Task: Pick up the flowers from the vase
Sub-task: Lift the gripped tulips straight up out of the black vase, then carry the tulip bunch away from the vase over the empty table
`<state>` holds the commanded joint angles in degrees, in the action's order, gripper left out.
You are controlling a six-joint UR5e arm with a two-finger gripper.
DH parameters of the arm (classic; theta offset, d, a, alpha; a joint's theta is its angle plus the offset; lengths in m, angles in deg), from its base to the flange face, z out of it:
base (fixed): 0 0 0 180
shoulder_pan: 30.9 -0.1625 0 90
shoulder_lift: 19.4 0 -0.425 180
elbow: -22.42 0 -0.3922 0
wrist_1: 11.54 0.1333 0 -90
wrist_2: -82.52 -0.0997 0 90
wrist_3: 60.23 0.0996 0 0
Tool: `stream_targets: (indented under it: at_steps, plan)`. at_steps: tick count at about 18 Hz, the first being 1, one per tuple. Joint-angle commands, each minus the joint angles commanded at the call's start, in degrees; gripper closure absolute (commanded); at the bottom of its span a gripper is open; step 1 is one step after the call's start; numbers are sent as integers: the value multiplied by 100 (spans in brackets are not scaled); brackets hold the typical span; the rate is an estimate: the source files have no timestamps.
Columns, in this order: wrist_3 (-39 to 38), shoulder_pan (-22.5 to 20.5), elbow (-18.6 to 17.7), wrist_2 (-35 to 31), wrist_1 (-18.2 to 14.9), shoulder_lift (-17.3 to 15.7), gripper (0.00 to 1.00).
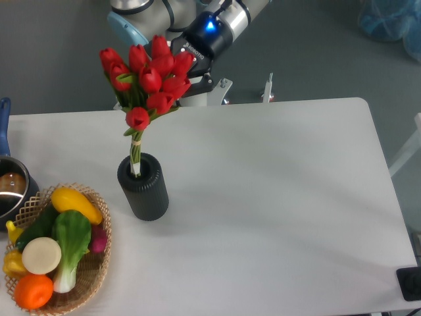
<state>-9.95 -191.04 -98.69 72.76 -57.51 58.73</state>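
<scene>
- The vase [143, 187] stands on the counter [276, 197], toward its left side.
- The flowers [146, 76] rise above the vase, their stem ends in its mouth.
- The wicker basket [99, 263] of toy vegetables [56, 247] sits at the counter's front-left corner.
- A pot [12, 187] lies behind the basket, at the left edge.

My fingers [192, 80] grip the flowers [146, 78] at the right side of the bunch, behind the red buds. The bunch is raised above the vase [143, 187]; the pale stem ends sit at the vase mouth. The vase stands upright on the white worktop [276, 197]. A wicker basket [99, 263] of toy vegetables [56, 247] occupies the lower-left corner.
</scene>
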Motion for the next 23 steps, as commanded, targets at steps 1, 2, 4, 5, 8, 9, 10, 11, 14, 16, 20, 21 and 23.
stream_targets:
  at_steps: [1,2,4,5,8,9,10,11,14,16,20,21,23]
  plan:
    - [-17,-17,0,27,0,0,90]
    - [-18,-79,9,36,0,0,90]
    - [-9,-202,105,97,0,26,90]
    - [9,-281,158,106,9,70,90]
    - [166,-693,412,80,26,88,90]
    - [445,-851,448,71,35,105,90]
    - [787,-983,422,62,26,192,90]
    - [1078,-1019,413,27,26,280,90]
    - [1564,-1160,387,-454,35,351,90]
    - [1695,-1239,439,-938,44,465,90]
    - [1828,-1564,667,-1941,53,702,87]
    - [1819,-1582,877,-2107,35,868,87]
    - [1758,-1530,1168,-2616,18,1054,87]
